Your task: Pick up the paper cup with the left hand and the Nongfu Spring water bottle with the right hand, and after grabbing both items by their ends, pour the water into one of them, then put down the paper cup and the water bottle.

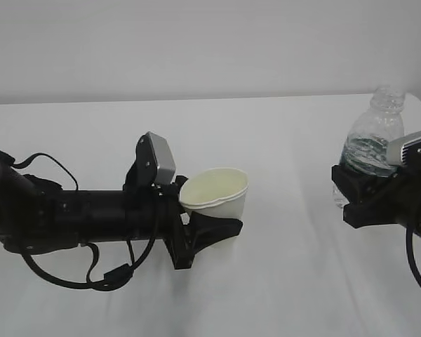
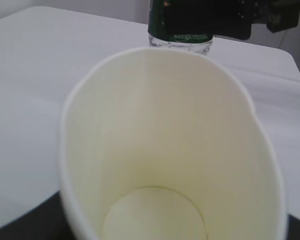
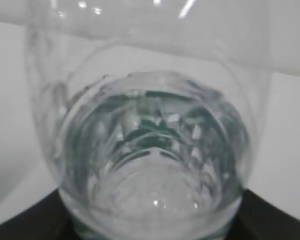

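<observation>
1. Left hand (image 1: 209, 226) grasps the cup (image 1: 216, 193) low, lifted off the table (image 1: 288, 281), tilted, empty inside.
2. Right hand (image 1: 368, 196) grasps the bottle (image 1: 372, 144) at its label; dark green band's print unreadable. Bottle tilted, water (image 3: 155, 165) inside.

Soft, even, bright light washes the white table (image 1: 281, 281) pale; shadows under the left hand (image 1: 209, 226) are faint. Both wrist views blur close up, with small glints on the Nongfu Spring water bottle (image 3: 150, 150).
</observation>
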You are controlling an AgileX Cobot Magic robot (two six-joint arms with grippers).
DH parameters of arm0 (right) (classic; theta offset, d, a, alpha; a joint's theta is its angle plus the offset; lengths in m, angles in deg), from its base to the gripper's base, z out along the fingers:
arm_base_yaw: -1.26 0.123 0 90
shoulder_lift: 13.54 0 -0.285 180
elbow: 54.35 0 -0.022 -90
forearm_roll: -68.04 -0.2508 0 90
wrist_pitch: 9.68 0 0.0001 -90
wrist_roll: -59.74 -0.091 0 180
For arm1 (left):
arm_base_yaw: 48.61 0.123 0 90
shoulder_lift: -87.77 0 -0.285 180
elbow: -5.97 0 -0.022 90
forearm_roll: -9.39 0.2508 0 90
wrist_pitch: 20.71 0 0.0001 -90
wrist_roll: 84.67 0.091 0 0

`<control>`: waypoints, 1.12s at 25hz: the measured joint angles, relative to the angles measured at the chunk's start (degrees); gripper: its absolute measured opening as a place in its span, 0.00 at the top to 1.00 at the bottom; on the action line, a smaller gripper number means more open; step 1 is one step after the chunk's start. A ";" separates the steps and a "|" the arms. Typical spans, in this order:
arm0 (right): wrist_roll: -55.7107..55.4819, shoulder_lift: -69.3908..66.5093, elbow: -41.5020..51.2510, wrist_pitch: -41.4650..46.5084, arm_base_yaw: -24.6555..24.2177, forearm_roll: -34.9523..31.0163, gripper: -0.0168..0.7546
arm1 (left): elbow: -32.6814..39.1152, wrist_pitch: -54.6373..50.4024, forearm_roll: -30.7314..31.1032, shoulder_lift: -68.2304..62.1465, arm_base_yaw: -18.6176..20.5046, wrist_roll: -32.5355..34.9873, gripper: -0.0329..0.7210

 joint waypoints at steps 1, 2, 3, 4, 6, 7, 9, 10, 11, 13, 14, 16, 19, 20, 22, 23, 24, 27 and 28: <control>0.00 0.82 0.00 0.87 0.00 0.00 0.43 | -0.54 -0.13 0.57 -0.26 -0.28 -0.11 0.39; 0.00 1.41 0.00 1.74 0.00 0.00 0.43 | -1.28 -0.44 1.27 -0.65 -0.72 -0.27 0.39; 0.00 1.95 0.10 2.82 0.00 0.00 0.43 | -2.18 -0.76 1.83 -1.15 -1.21 -0.58 0.39; 0.00 2.39 0.09 3.95 0.00 0.00 0.43 | -3.09 -0.99 2.26 -1.63 -1.86 -1.29 0.40; 0.00 3.07 0.09 5.91 0.00 0.00 0.43 | -4.75 -1.12 2.98 -2.96 -2.67 -2.50 0.40; 0.00 3.35 0.09 6.59 0.00 0.00 0.43 | -5.60 -1.26 3.24 -3.47 -3.18 -2.94 0.40; 0.00 4.07 0.13 8.26 0.00 0.00 0.43 | -7.09 -1.89 4.17 -4.42 -3.68 -3.29 0.40; 0.00 4.33 0.22 9.14 0.00 0.00 0.43 | -7.81 -2.08 4.87 -4.73 -4.04 -3.71 0.40; 0.00 4.73 0.22 9.87 0.00 0.00 0.43 | -8.36 -2.11 5.72 -4.90 -4.31 -4.06 0.40; 0.00 5.75 0.22 11.51 0.00 0.10 0.43 | -9.29 -2.21 7.26 -5.11 -4.77 -5.11 0.40; 0.00 6.27 0.22 12.15 0.00 0.19 0.43 | -9.55 -2.21 7.89 -5.11 -4.81 -5.63 0.40; 0.00 7.05 0.22 12.95 0.00 0.19 0.43 | -9.76 -2.21 8.72 -5.11 -4.93 -6.03 0.40; 0.00 8.44 0.22 14.54 0.00 0.33 0.43 | -9.76 -2.66 10.18 -5.14 -4.93 -6.61 0.40; 0.00 8.83 0.22 15.35 0.00 0.33 0.43 | -9.76 -2.92 10.96 -5.14 -4.93 -6.73 0.40; 0.66 9.64 0.22 16.53 0.00 0.33 0.43 | -9.76 -3.45 12.01 -5.24 -4.93 -7.18 0.40; 1.27 9.88 0.22 16.96 0.00 0.33 0.43 | -9.76 -3.49 12.12 -5.24 -4.93 -7.22 0.40; 2.06 10.23 0.22 17.49 0.00 0.44 0.43 | -9.76 -3.59 12.15 -5.24 -4.93 -7.26 0.40; 3.89 10.24 0.22 18.72 0.00 0.44 0.43 | -9.76 -3.59 12.15 -5.24 -4.93 -7.50 0.40; 4.13 10.24 0.22 18.72 0.00 0.44 0.43 | -9.76 -3.59 12.15 -5.24 -4.93 -7.49 0.40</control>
